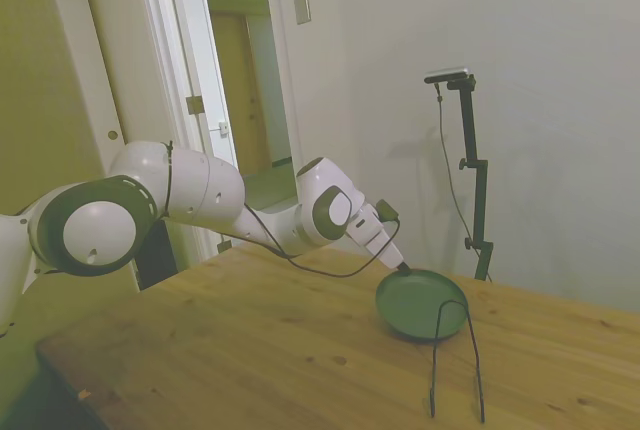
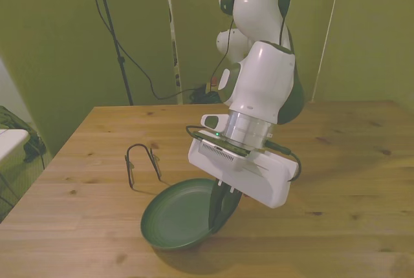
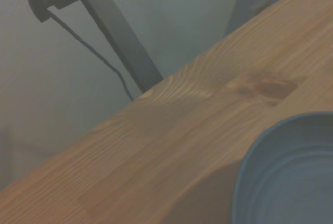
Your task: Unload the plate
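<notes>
Green and matte, the plate point(image 2: 178, 216) sits tilted on the wooden counter point(image 2: 336, 161) near its front edge in the front view, one side of the rim lifted and the other resting on the wood, just beside the thin black wire stand point(image 2: 142, 161), which lies at the front view's left and a little farther back. The tool point(image 2: 222, 210) comes down onto the plate's raised rim on the front view's right, and its dark fingers point(image 2: 220, 203) appear pinched narrowly over that rim, so I judge it is holding the plate by the edge. By its look the plate is stiff and light to moderate in weight, with a smooth surface that could slip in a thin pinch; the shallow rim is the only practical hold, and a grip at one edge will let the plate hang and swing, so a dropped or knocked plate could chip. The side view shows the white arm point(image 1: 200, 200) reaching low across the counter and the wire stand in front of the plate, partly crossing it. The front and side views both show the fingers at the rim. The wrist view gives only a curved slice of the plate, bare wood grain, the wall and a dark post, with no sight of the stand.
</notes>
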`<move>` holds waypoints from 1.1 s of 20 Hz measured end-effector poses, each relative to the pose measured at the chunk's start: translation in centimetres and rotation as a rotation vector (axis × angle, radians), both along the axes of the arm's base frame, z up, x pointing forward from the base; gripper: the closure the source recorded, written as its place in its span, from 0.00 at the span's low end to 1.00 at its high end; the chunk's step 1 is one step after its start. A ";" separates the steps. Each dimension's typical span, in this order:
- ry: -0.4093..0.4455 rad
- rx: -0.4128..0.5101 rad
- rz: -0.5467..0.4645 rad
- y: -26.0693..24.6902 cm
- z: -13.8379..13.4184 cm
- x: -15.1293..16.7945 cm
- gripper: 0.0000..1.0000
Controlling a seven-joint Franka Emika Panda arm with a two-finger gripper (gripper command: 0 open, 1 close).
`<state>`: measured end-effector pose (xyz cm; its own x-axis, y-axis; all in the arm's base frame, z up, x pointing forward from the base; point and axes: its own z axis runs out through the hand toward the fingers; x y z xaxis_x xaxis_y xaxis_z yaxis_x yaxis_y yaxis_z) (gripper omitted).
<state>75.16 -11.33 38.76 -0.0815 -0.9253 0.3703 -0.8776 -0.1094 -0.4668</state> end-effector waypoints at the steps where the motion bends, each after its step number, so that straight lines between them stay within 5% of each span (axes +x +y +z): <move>1: 0.000 0.001 0.002 0.0 0.1 0.0 0.00; 12: -0.020 -0.005 0.009 -0.6 2.3 -0.4 0.00; 22: -0.055 0.111 0.165 5.7 15.6 -6.8 0.00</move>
<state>68.37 -5.59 54.40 0.0568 -0.9628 0.2641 -0.8247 -0.1943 -0.5311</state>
